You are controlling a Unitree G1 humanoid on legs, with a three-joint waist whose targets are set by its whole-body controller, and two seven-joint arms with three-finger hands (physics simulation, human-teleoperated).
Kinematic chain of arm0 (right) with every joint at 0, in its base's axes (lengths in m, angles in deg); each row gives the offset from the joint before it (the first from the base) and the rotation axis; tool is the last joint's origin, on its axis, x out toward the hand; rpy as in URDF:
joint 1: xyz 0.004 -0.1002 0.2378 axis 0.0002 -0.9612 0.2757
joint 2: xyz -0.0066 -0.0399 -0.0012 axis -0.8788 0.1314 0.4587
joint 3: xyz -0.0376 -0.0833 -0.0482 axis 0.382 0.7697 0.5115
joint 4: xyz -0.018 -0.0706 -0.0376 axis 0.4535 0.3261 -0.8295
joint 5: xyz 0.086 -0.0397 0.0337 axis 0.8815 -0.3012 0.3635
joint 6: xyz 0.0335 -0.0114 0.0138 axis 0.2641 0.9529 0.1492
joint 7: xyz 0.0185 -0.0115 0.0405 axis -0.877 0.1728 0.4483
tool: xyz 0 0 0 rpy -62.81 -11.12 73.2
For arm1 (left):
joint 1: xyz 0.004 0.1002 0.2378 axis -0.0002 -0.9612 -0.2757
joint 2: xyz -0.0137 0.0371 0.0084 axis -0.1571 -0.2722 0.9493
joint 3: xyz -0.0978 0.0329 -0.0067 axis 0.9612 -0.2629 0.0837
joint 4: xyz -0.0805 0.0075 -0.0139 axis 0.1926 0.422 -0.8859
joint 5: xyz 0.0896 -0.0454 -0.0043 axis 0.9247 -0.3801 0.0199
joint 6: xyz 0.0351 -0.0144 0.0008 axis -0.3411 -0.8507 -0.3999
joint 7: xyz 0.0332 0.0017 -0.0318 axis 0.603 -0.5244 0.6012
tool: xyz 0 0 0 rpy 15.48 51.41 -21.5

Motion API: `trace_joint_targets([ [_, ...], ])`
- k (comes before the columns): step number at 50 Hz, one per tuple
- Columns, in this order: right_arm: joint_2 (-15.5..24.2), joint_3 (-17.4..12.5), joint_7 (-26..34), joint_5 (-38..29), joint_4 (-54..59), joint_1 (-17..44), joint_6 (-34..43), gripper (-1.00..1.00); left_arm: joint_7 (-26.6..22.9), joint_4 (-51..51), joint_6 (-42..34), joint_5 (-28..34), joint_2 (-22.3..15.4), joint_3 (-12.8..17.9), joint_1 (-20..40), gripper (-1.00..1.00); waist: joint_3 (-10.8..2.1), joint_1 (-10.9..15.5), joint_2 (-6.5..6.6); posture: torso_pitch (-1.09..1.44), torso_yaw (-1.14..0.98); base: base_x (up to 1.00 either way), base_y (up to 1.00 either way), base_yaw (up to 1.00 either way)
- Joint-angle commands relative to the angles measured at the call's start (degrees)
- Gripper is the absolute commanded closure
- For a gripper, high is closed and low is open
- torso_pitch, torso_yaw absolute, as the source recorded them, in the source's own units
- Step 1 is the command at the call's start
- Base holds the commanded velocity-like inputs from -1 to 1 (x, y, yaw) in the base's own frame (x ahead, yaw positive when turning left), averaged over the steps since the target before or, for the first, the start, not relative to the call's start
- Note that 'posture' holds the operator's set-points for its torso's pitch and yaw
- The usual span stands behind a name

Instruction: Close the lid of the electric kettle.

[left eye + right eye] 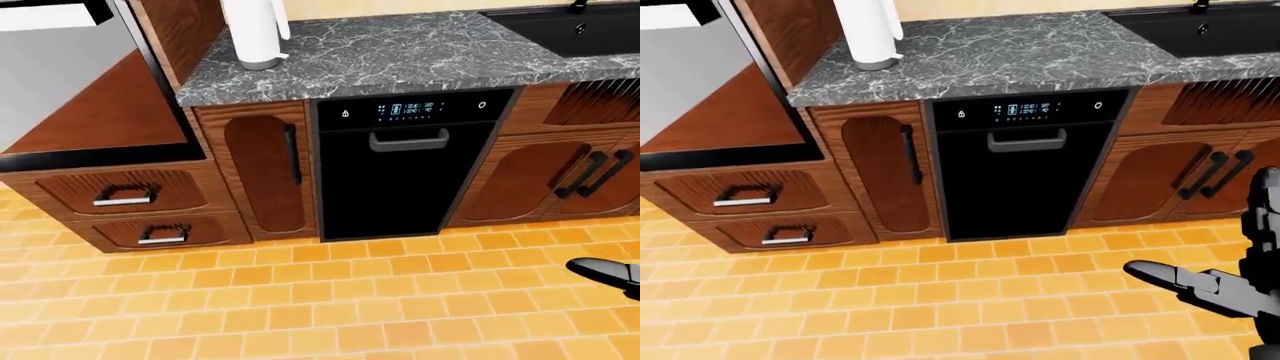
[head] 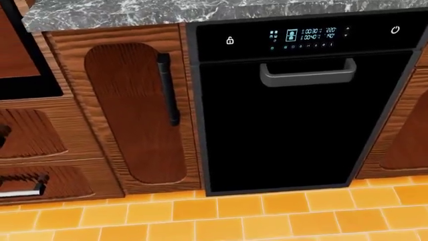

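A white upright cylinder (image 1: 255, 34) stands on the grey marble counter (image 1: 400, 52) at the top left of the left-eye view. Its top is cut off by the frame, so I cannot tell whether it is the kettle or how a lid stands. My right hand (image 1: 1185, 281) reaches in low at the right edge of the right-eye view, over the floor, dark fingers stretched out and holding nothing. It is far from the counter. My left hand does not show in any view.
A black dishwasher (image 2: 301, 110) with a grey handle (image 2: 307, 75) sits under the counter, wooden cabinet doors (image 2: 134, 110) on both sides. Drawers (image 1: 125, 195) lie at the left and a black sink (image 1: 570, 26) at the top right. Orange tiles (image 1: 300, 300) cover the floor.
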Motion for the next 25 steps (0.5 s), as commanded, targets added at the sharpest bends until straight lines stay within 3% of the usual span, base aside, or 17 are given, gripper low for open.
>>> trace_joint_targets([
  [1,1.0,-0.7,0.2,-0.5,-0.9,0.2,-1.8,-1.0,-0.3,-1.3,1.5,0.3,-1.1,0.2,0.2,-1.0,-0.33,0.0,0.97,0.0,0.0,0.0,0.41,0.0],
  [8,0.8,-1.1,0.6,-0.5,-1.0,0.3,-1.6,-1.0,-0.5,-1.5,1.3,0.3,-1.0,0.1,0.2,-1.0,0.28,-0.3,-3.31,0.0,0.0,0.0,0.41,0.0],
  [11,0.6,-0.6,0.5,-1.0,-0.8,0.3,-2.0,-1.0,-0.6,-1.6,1.2,0.3,-0.9,0.0,0.2,-1.0,-0.06,-0.4,-6.37,0.0,0.0,0.0,0.41,0.0],
  [13,0.3,-0.1,0.7,-1.5,0.1,0.1,-3.1,-1.0,-0.5,-1.6,1.2,0.3,-0.9,0.0,0.2,-1.0,-0.2,-1.0,-5.31,0.0,0.0,0.0,0.4,0.0],
  [15,0.3,-0.2,0.6,-1.5,-0.1,0.2,-2.9,-1.0,-0.5,-1.6,1.2,0.3,-0.9,0.0,0.2,-1.0,-0.64,-0.8,-6.12,0.0,0.0,0.0,0.41,0.0],
  [18,0.2,-0.1,0.7,-1.6,0.0,0.0,-3.1,-1.0,-0.6,-1.4,1.2,0.3,-1.0,0.2,0.2,-1.0,-0.71,-0.6,-5.4,0.0,0.0,0.0,0.41,0.0],
  [22,0.3,-0.4,0.7,-1.4,-0.2,0.1,-2.8,-1.0,-0.5,-1.5,1.2,0.2,-1.0,0.2,0.2,-1.0,-0.2,-0.8,-2.0,0.0,0.0,0.0,0.41,0.0],
  [23,0.2,-0.3,0.7,-1.6,0.0,0.0,-3.1,-1.0,-0.5,-1.5,1.1,0.1,-1.0,0.2,0.2,-1.0,-0.52,-0.8,-0.44,0.0,0.0,0.0,0.41,0.0],
  [24,0.1,-0.2,0.7,-1.7,-0.1,0.0,-3.0,-1.0,-0.5,-1.6,1.1,0.2,-1.0,0.1,0.2,-1.0,-1.3,-0.7,2.29,0.0,0.0,0.0,0.41,0.0],
  [25,0.1,-0.1,0.7,-1.7,0.0,0.0,-3.1,-1.0,-0.5,-1.6,1.0,0.1,-1.1,0.2,0.2,-1.0,-1.33,-0.5,1.39,0.0,0.0,0.0,0.41,0.0],
])
